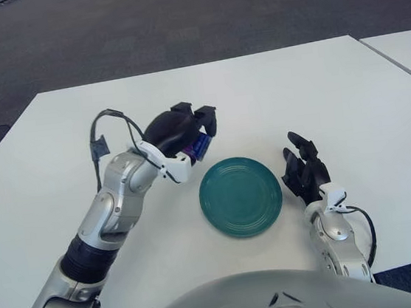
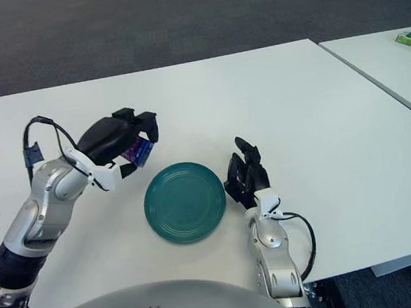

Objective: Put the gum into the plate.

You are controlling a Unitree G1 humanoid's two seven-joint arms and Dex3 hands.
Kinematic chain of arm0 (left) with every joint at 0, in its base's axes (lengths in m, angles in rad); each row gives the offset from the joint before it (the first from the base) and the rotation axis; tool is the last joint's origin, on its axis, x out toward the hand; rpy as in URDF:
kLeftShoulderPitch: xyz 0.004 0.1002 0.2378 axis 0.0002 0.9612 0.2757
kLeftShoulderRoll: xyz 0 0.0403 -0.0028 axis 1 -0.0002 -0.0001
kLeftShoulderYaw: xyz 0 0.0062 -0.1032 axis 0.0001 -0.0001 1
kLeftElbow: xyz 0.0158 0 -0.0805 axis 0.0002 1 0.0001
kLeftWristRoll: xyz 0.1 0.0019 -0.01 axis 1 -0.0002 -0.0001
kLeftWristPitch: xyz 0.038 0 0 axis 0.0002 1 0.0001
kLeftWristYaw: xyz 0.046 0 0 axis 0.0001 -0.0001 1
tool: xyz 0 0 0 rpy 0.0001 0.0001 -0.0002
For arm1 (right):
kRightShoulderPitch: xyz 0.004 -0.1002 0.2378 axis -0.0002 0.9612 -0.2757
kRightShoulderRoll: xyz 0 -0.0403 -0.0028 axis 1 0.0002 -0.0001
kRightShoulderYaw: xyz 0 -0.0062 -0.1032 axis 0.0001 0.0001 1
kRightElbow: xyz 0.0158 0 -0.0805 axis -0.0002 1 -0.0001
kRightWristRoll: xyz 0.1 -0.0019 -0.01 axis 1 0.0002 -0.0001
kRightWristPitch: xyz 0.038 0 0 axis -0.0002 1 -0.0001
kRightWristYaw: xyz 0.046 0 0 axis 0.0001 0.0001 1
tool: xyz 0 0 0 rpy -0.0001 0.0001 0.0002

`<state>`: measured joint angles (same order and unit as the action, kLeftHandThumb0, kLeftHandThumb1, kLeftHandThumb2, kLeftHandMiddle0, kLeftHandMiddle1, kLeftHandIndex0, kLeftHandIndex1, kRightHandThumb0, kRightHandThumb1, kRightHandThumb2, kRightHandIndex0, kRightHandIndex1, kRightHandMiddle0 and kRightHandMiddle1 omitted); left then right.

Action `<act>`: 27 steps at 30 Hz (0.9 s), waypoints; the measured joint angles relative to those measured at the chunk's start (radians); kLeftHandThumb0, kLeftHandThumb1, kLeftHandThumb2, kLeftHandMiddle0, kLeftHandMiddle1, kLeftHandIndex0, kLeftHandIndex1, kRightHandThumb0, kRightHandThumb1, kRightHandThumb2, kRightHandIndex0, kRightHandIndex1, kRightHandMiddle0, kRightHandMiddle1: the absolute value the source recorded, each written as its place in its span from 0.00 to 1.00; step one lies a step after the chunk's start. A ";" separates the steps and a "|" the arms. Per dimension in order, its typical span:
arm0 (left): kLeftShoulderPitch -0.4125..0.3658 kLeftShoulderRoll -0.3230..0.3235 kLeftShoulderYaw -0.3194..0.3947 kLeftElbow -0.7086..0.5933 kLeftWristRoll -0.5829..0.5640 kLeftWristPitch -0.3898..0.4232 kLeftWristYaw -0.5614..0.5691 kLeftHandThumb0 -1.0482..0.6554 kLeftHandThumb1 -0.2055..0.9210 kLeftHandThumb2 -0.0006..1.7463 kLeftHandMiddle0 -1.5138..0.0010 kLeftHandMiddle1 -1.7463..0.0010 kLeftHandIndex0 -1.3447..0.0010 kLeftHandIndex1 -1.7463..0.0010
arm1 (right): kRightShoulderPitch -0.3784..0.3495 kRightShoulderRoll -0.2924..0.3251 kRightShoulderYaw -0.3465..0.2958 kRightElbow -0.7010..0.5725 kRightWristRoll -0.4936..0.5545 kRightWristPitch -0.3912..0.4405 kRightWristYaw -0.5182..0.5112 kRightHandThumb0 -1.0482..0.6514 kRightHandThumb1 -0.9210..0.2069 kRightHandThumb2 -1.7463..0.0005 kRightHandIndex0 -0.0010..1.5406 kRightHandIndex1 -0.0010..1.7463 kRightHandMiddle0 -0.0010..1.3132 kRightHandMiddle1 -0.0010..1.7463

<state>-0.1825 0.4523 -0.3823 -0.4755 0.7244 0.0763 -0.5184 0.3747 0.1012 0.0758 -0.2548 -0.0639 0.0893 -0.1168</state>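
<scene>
Left hand (image 1: 184,130) grips blue gum (image 1: 200,146) beside plate (image 1: 241,196); label unreadable.

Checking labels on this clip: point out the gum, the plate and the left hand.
gum (image 1: 200,146): left eye view, blue end showing under the fingers.
plate (image 1: 241,196): left eye view, bare centre.
left hand (image 1: 180,131): left eye view, black palm.

Blue gum (image 1: 200,146) beside green plate (image 1: 241,196)
</scene>
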 measured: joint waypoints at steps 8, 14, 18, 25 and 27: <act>0.027 -0.070 -0.123 0.013 0.081 0.009 -0.025 0.62 0.28 0.88 0.50 0.04 0.58 0.00 | 0.002 0.000 0.005 0.000 0.000 0.000 0.003 0.18 0.00 0.51 0.14 0.00 0.00 0.28; 0.053 -0.098 -0.193 0.087 0.109 -0.042 -0.007 0.62 0.25 0.90 0.49 0.04 0.55 0.00 | 0.002 0.001 0.009 0.001 0.001 -0.007 0.003 0.18 0.00 0.51 0.15 0.00 0.00 0.29; 0.052 -0.097 -0.197 0.090 0.121 -0.077 0.011 0.62 0.26 0.90 0.50 0.03 0.56 0.00 | 0.002 0.004 0.012 0.001 0.001 -0.007 -0.001 0.19 0.00 0.50 0.16 0.01 0.00 0.30; 0.035 -0.092 -0.222 0.081 0.138 -0.106 -0.053 0.62 0.27 0.90 0.52 0.00 0.55 0.01 | 0.003 0.005 0.023 -0.005 -0.001 0.000 -0.016 0.20 0.00 0.49 0.17 0.01 0.00 0.32; 0.029 -0.091 -0.228 0.086 0.147 -0.115 -0.064 0.62 0.26 0.90 0.52 0.00 0.53 0.03 | 0.005 0.005 0.029 -0.010 -0.005 0.005 -0.020 0.20 0.00 0.49 0.17 0.01 0.00 0.32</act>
<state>-0.1536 0.3608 -0.6107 -0.3896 0.8718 -0.0386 -0.5824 0.3794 0.1062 0.1047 -0.2644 -0.0687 0.0938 -0.1369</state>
